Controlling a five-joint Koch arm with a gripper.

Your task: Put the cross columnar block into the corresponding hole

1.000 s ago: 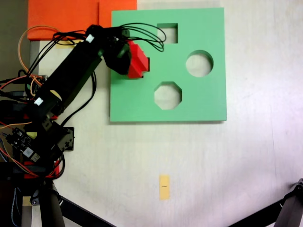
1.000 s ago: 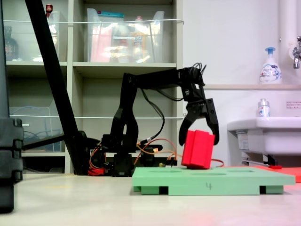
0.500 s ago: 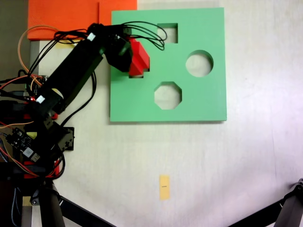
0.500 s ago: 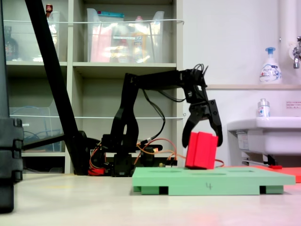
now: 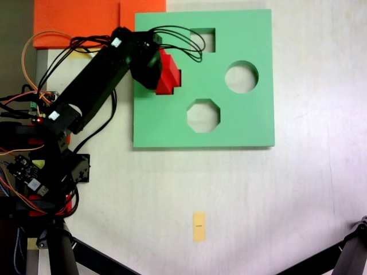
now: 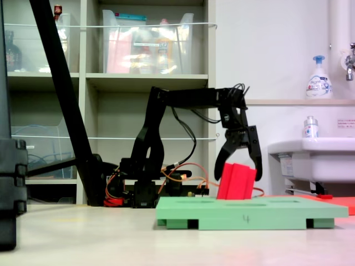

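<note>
Half cross columnar block (image 6: 237, 181) visible; tool (image 6: 239, 164) astride.

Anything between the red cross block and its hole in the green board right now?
Nothing visible blocks it. The red cross block stands tilted on the green board, its lower end seemingly partly in the plus-shaped hole, which the block and arm hide in both fixed views. The hand holds its top, jaws closed on it. The tilt looks like the hindrance, not an obstacle.

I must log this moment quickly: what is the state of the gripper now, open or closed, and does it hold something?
Gripper: closed on the top of the red cross block, holding it.
</note>
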